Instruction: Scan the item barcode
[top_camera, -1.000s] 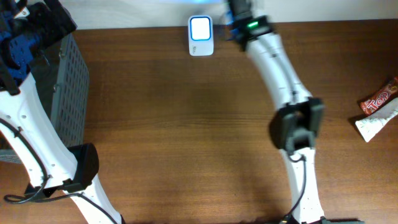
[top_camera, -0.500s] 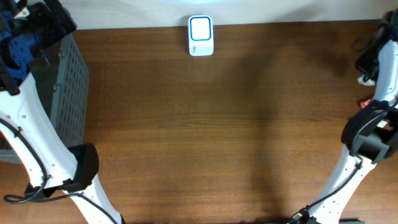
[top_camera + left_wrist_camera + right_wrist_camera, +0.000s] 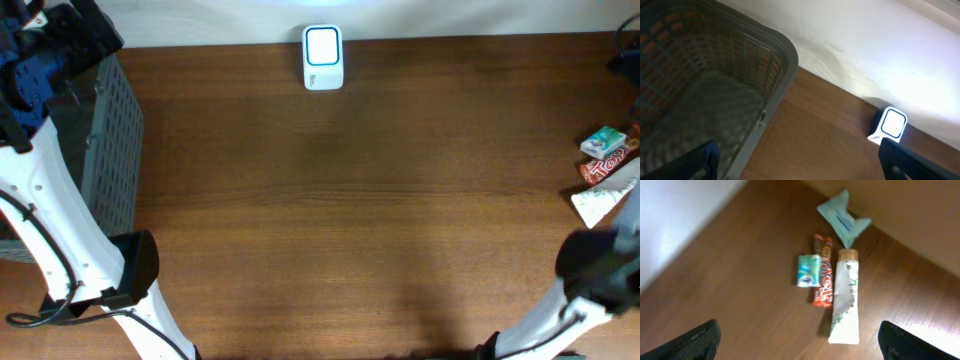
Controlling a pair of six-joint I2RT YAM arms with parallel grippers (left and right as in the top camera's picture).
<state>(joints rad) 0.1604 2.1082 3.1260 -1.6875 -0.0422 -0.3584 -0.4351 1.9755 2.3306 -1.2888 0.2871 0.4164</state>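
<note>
The white barcode scanner with its lit blue-edged window stands at the table's far edge; it also shows in the left wrist view. Several items lie at the right end of the table: a small green pack, a red snack bar, a white tube and a teal packet. My right gripper hangs open above them, holding nothing. The left gripper is open and empty over the grey basket's rim. Seen from overhead, the green pack lies just above the red bar.
The grey mesh basket takes up the left end of the table under my left arm. My right arm rises at the right edge. A white wall runs behind the scanner.
The right arm swung from beside the scanner to the table's right end. Its jaws went from shut to open, and the green pack now lies beside the red bar.
</note>
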